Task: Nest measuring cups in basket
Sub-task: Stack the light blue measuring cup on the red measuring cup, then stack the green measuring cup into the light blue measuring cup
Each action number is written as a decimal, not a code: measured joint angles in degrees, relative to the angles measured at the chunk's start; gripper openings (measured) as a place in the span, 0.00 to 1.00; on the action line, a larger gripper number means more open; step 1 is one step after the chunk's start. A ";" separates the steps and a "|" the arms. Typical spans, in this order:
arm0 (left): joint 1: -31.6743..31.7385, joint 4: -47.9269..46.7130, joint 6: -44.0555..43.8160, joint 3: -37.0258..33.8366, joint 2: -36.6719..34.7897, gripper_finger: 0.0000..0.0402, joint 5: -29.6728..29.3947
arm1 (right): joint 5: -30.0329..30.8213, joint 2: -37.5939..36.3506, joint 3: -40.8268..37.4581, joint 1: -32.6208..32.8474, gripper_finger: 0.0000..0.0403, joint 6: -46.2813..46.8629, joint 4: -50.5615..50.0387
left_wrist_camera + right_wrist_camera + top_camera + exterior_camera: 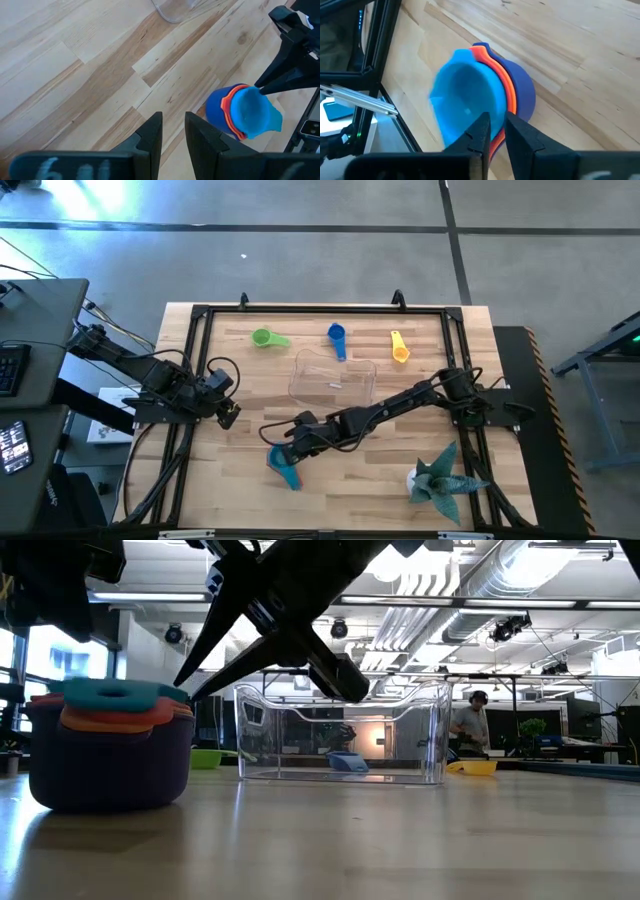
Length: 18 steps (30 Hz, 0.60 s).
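Observation:
A nested stack of measuring cups [283, 466] stands on its base near the table's near edge: purple outside, then orange and red, teal innermost [110, 692]. My right gripper [498, 131] has reached across to it and is slightly open at its rim. Green [265, 338], blue [337, 338] and yellow [399, 348] cups lie singly by the far edge. The clear basket [332, 379] sits mid-table, nothing in it. My left gripper [173, 131] hovers left of the stack, open by a narrow gap, touching nothing. My right gripper is open at the rim of the stack [498, 117] on the side facing the basket. Both fingertips are at or just above the rim. The fingers slant down from the far right. The stack stands upright on the table [110, 802].
A spiky teal-grey paper figure [440, 476] sits at the near right corner. A black frame [300, 309] runs round the tabletop. Bare wood lies between the stack and the basket. A person [468, 725] stands far off in the room behind.

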 joint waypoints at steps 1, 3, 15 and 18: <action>-0.02 -0.02 0.02 0.00 0.00 0.18 -0.01 | 0.00 0.00 0.00 -0.06 0.13 -0.09 0.05; 0.00 -0.01 0.00 0.00 0.00 0.18 -0.01 | 0.00 0.00 0.00 -0.17 0.15 -0.14 0.18; -0.01 -0.01 -0.07 0.00 0.02 0.18 0.01 | 0.94 -0.59 5.14 1.01 0.13 -5.99 -0.24; 0.00 0.00 -0.02 0.00 0.02 0.18 0.01 | 3.59 -0.57 9.07 1.74 0.11 -9.55 -4.11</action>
